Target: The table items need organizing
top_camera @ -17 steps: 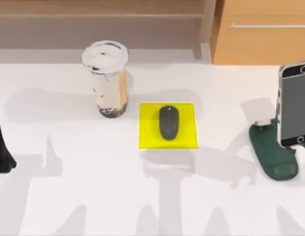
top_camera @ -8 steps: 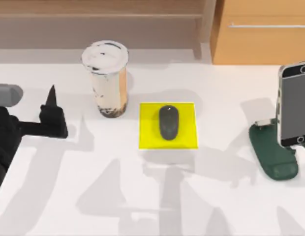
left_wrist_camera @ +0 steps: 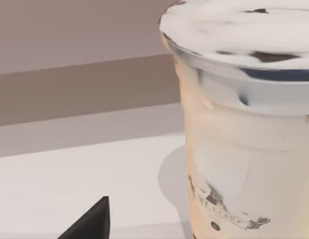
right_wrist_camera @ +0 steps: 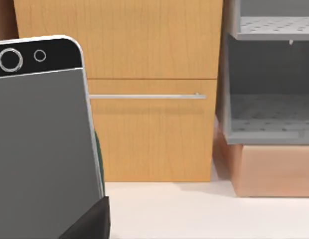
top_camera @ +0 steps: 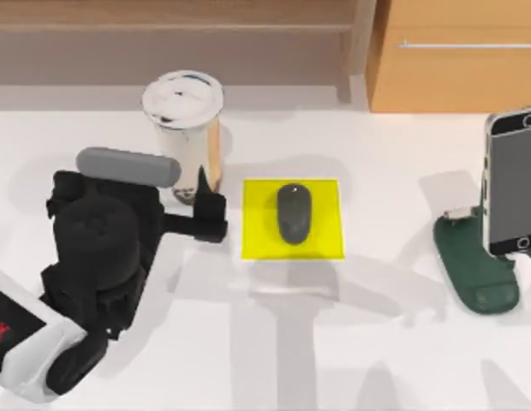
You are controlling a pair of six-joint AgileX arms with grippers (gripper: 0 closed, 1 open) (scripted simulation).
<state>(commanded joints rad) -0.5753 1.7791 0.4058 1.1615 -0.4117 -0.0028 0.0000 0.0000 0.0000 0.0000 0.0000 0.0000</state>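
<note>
If the left gripper [top_camera: 205, 205], whose finger spread I cannot tell, clips the cup [top_camera: 187, 137] near the table's [top_camera: 377, 342] far edge, it may topple.

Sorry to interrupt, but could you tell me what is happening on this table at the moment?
The left gripper is at the foot of the cup, on the table's left half, holding nothing yet. The mouse lies on the yellow pad mid-table. The smartphone stands upright in the green stand at the right edge. The right wrist view looks past that phone to the wooden cabinet.
</note>
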